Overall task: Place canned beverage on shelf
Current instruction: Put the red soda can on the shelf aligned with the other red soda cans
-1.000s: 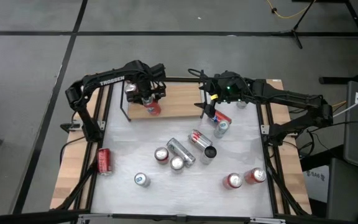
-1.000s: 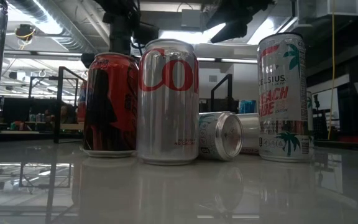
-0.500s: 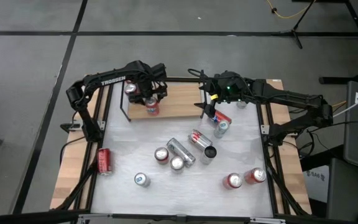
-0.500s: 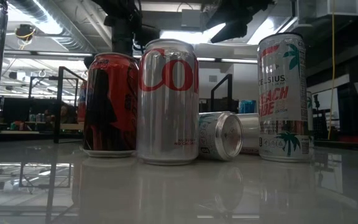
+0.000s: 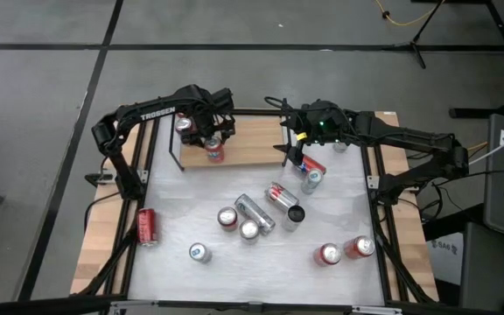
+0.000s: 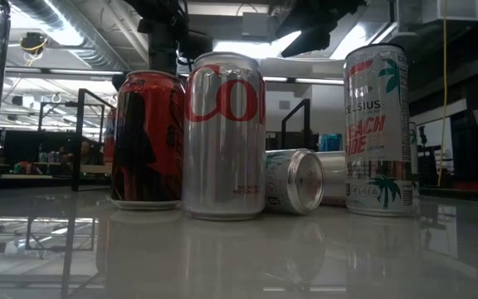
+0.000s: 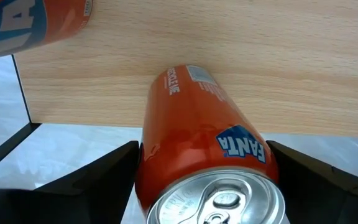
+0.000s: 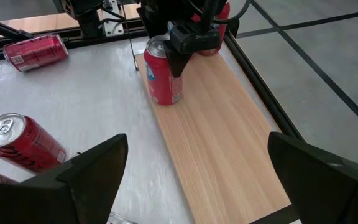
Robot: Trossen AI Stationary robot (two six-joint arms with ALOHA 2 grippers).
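The left end effector (image 5: 210,140) has let go within the last second: its fingers have opened a little but still lie against either side of the orange Fanta can (image 7: 207,155), with no gap visible between either finger and the can wall in the left wrist view. The can stands upright on the shelf (image 5: 252,144), at the shelf's left end near its front edge, where the wood meets the white table (image 5: 182,210). A second can (image 5: 183,125) stands just behind it toward the shelf's back-left corner.

Compared with a moment ago the can itself has shifted slightly, and the fingers have widened. So I judge this placement not yet done, and the arm is not yet free to lift away and fetch another.

The right end effector (image 5: 294,150) hangs open at the shelf's right end, holding nothing, above a red can (image 5: 313,164) lying on its side on the table just off that end. From its wrist camera the Fanta can shows upright, with the left arm's fingers around its top.

Plenty of cans remain on the table, some standing, some on their sides, so the shelf is far from full.
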